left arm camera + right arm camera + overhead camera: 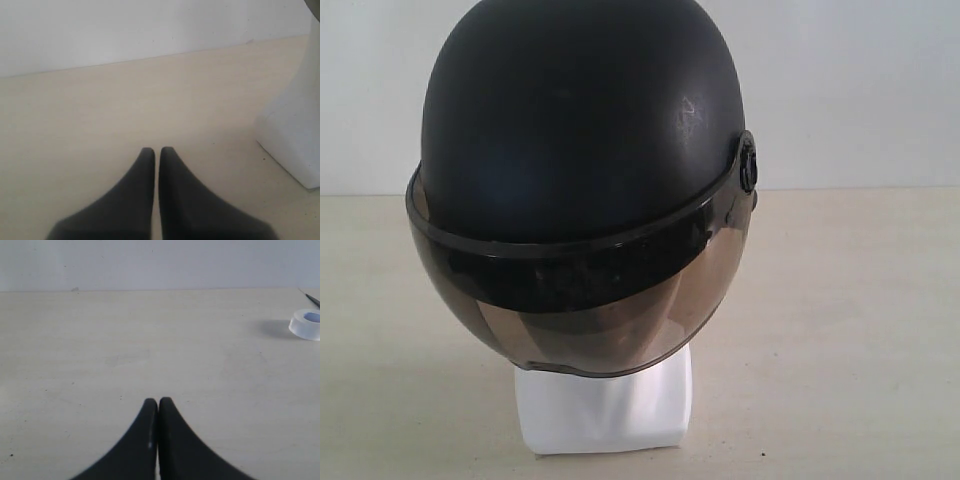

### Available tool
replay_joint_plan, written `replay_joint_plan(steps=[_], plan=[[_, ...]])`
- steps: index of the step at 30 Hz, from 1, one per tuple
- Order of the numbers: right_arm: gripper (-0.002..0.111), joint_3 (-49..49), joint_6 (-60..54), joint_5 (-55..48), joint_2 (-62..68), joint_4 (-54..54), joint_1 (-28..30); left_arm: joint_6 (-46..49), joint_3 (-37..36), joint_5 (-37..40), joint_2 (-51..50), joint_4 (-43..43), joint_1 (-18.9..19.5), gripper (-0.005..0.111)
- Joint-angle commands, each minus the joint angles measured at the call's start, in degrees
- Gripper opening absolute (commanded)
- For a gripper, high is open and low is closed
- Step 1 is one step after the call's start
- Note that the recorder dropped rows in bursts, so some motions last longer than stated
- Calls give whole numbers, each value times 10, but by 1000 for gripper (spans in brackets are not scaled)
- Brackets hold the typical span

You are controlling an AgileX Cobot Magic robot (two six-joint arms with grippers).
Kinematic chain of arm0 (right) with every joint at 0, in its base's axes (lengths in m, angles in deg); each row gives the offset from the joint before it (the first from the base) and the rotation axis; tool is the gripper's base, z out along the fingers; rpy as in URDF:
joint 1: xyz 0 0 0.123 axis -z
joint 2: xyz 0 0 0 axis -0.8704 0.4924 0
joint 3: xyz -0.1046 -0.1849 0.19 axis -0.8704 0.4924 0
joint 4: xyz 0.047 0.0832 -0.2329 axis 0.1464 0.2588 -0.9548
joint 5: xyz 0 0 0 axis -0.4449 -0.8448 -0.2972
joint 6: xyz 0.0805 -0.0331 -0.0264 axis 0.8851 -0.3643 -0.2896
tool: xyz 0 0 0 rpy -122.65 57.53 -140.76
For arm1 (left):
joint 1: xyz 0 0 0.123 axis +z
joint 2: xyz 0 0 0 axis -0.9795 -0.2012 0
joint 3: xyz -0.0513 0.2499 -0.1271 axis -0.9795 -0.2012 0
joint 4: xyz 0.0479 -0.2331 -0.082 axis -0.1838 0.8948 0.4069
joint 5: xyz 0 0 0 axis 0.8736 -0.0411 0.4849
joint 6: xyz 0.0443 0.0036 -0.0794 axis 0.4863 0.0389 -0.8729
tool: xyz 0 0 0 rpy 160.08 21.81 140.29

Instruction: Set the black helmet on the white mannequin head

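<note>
The black helmet (582, 130) sits on top of the white mannequin head, its smoky brown visor (585, 305) down over the face. Only the head's white blocky neck base (605, 410) shows below the visor; the face is hidden. No gripper appears in the exterior view. In the left wrist view my left gripper (157, 150) is shut with nothing between its fingers, low over the table, and the white neck base (295, 125) stands off to one side of it. My right gripper (158, 401) is shut and empty over bare table.
The beige table (840, 330) runs back to a plain white wall (850, 90). A clear roll of tape (306, 324) lies on the table in the right wrist view, with a thin dark rod (312, 299) beside it.
</note>
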Motion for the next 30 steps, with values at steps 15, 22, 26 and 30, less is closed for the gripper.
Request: replay_joint_plan(steps=[15, 22, 26, 30], plan=[[0, 0, -1, 7, -3, -1, 1, 19, -2, -8, 2, 1, 75, 4], [0, 0, 0, 7, -3, 2, 1, 19, -2, -8, 2, 18, 81, 4], [0, 0, 0, 7, -3, 2, 1, 17, -2, -8, 2, 17, 81, 4], [0, 0, 0, 7, -3, 2, 1, 17, -2, -8, 2, 17, 81, 4]])
